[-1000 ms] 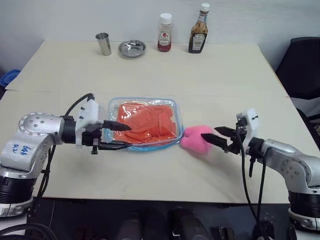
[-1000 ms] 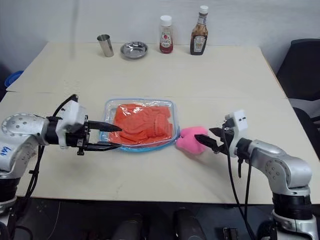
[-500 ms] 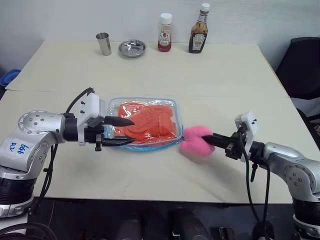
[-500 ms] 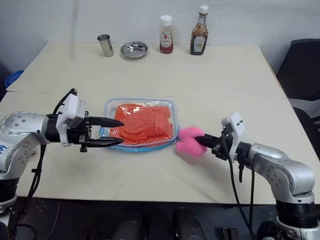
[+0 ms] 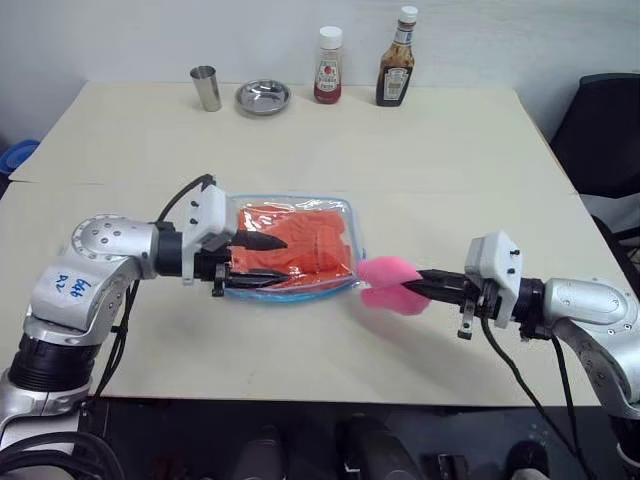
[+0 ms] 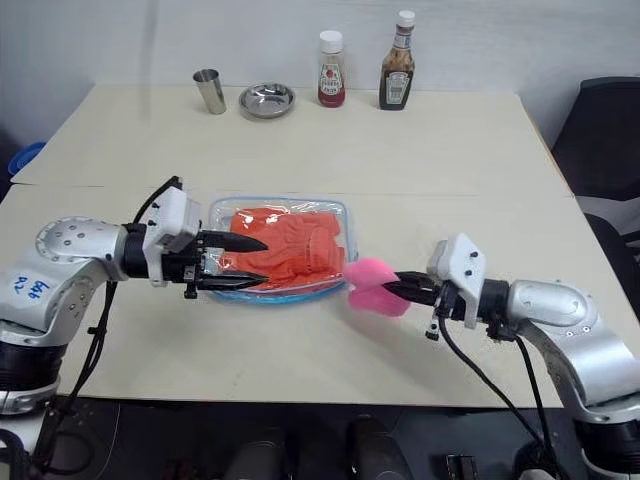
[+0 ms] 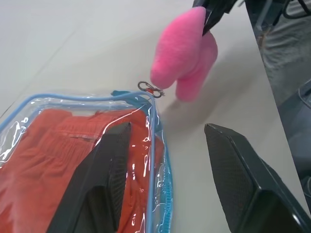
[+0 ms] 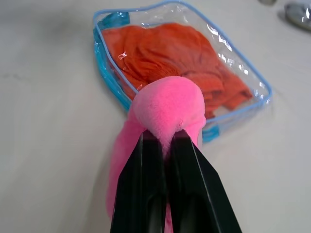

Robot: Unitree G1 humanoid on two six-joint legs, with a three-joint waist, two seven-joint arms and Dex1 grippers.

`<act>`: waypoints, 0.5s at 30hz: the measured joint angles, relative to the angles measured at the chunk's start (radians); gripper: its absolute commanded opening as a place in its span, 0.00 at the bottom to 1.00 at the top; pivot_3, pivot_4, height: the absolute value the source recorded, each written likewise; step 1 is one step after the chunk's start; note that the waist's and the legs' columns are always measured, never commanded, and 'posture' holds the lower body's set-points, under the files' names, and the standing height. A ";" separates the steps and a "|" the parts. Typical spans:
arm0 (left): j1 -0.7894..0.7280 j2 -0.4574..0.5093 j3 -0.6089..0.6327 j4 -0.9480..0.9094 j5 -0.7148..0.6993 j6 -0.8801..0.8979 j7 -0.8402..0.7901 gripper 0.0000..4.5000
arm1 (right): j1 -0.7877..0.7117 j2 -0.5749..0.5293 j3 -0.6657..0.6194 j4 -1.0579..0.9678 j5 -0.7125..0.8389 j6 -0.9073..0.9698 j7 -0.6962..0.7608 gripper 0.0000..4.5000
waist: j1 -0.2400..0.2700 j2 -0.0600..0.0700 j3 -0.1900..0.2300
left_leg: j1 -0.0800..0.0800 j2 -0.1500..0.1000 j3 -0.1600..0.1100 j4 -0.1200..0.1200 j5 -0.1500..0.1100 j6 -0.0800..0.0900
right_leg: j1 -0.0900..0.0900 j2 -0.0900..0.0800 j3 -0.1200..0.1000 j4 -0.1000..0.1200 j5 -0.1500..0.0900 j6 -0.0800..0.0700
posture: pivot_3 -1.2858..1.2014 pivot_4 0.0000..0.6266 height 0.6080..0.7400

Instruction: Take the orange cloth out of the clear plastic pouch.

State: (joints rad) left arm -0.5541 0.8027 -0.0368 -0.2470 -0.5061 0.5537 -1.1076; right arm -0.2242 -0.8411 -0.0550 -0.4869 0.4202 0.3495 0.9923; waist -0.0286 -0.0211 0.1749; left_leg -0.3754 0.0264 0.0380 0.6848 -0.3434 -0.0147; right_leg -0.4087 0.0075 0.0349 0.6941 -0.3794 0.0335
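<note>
- The clear plastic pouch (image 5: 292, 248) lies flat on the desk (image 5: 420, 150), near the middle, somewhat toward the front edge; its long axis runs side to side, parallel to that edge.
- The orange cloth (image 5: 300, 240) is folded inside the pouch and fills most of it. No part of it shows outside the blue edging.
- Left end effector (image 5: 272, 262): open, with nothing between the fingers. In the left wrist view one finger (image 7: 104, 174) overlies the pouch and the other finger sits over bare desk beyond the pouch's front edge. Whether either finger touches the plastic cannot be told.
- Right end effector (image 6: 392, 288): closed on a pink plush toy (image 6: 370, 286), pinching it just off the right-hand end of the pouch. The right wrist view shows plush squeezed between the two fingers.
- A small zipper ring (image 7: 147, 88) shows at the pouch corner next to the plush, so the opening probably runs along the long front edge from that right-hand end.
- Key relation: the pouch lies directly under and ahead of the left end effector, which points along the pouch's long axis toward the right end. The left arm is the nearer one and the only free one.
- Judgement: the cloth is not yet extracted; the right arm likely holds the plush to pull the zipper by it.
</note>
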 measured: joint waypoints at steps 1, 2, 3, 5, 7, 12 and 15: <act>-0.008 -0.008 -0.012 0.006 0.002 0.000 -0.002 0.57 | -0.009 -0.007 0.014 0.000 -0.025 -0.041 0.015 0.00 | 0.000 0.000 0.000 | 0.000 0.000 0.000 0.000 0.000 0.000 | 0.000 0.000 0.000 0.000 0.000 0.000 | 0.52 0.24 1.00; -0.013 -0.014 -0.023 0.010 0.005 -0.002 -0.005 0.57 | -0.016 -0.011 0.024 0.002 -0.051 -0.083 0.030 0.00 | 0.001 0.000 0.000 | 0.000 0.000 0.000 0.000 0.000 0.000 | 0.000 0.000 0.000 0.000 0.000 0.000 | 0.52 0.24 1.00; -0.022 -0.021 -0.038 0.019 0.015 -0.010 -0.011 0.57 | -0.024 -0.015 0.040 0.007 -0.082 -0.132 0.047 0.00 | 0.001 0.000 0.000 | 0.000 0.000 0.000 0.000 0.000 0.000 | 0.000 0.000 0.000 0.000 0.000 0.000 | 0.52 0.24 1.00; -0.036 -0.042 -0.067 0.026 0.034 -0.024 -0.020 0.57 | -0.027 -0.016 0.067 0.010 -0.120 -0.196 0.067 0.00 | 0.001 0.000 0.000 | 0.000 0.000 0.000 0.000 0.000 0.000 | 0.000 0.000 0.000 0.000 0.000 0.000 | 0.52 0.24 1.00; -0.058 -0.074 -0.109 0.041 0.059 -0.043 -0.027 0.57 | -0.024 -0.016 0.101 0.015 -0.152 -0.203 0.071 0.00 | 0.002 0.000 0.000 | 0.000 0.000 0.000 0.001 0.000 0.000 | 0.000 0.000 0.000 0.000 0.000 0.000 | 0.52 0.24 1.00; -0.085 -0.101 -0.149 0.080 0.107 -0.089 -0.041 0.57 | 0.041 0.000 0.109 0.021 -0.162 -0.037 -0.018 0.00 | 0.000 0.000 0.000 | 0.000 0.000 0.000 0.001 0.000 0.000 | 0.000 0.000 0.000 0.002 0.000 0.000 | 0.52 0.24 1.00; -0.087 -0.095 -0.142 0.085 0.113 -0.099 -0.046 0.57 | 0.078 0.007 0.037 0.000 -0.083 0.135 -0.078 0.00 | -0.002 0.000 0.000 | 0.000 0.000 0.000 0.001 0.000 -0.001 | 0.000 0.000 0.000 0.002 0.000 0.000 | 0.52 0.24 1.00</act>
State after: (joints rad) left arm -0.6410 0.7078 -0.1784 -0.1619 -0.3929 0.4549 -1.1539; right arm -0.1458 -0.8343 -0.0182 -0.4874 0.3367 0.4847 0.9144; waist -0.0302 -0.0214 0.1747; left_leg -0.3751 0.0269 0.0381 0.6857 -0.3431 -0.0153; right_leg -0.4088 0.0074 0.0351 0.6962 -0.3794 0.0334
